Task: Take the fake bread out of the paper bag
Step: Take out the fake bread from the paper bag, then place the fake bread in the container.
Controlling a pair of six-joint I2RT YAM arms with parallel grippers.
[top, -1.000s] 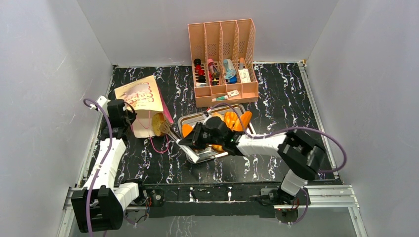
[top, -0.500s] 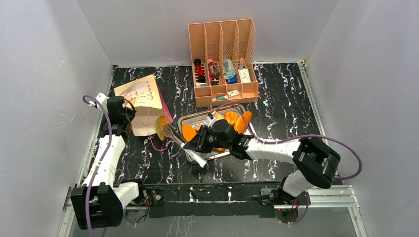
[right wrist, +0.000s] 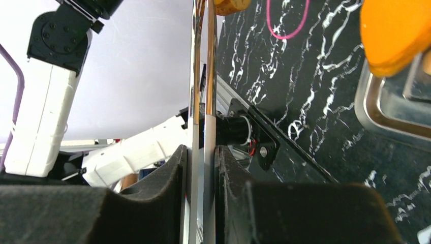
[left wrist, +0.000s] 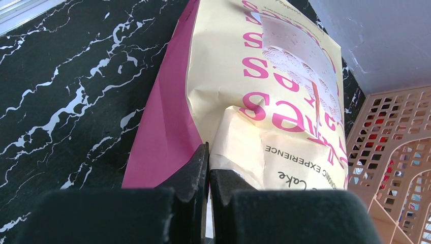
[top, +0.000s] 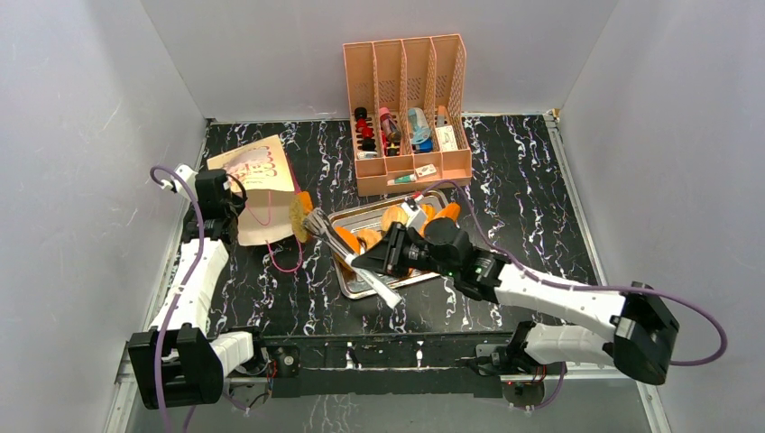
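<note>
Clamping the tongs [right wrist: 210, 66] by their handle, my right end effector [right wrist: 201, 152] hangs over the metal tray [top: 350, 285] and aims them leftward; I judge long tips reach where my fingers cannot. Fake bread [top: 297, 217] sits at those tips, beside the mouth of the paper bag [left wrist: 284, 66] near the worktop's left edge. My left end effector [left wrist: 208, 152] is pinched together on the bag's paper, bracing it against the pull. The bag runs lengthwise toward the far left corner, mouth facing the worktop's front edge.
</note>
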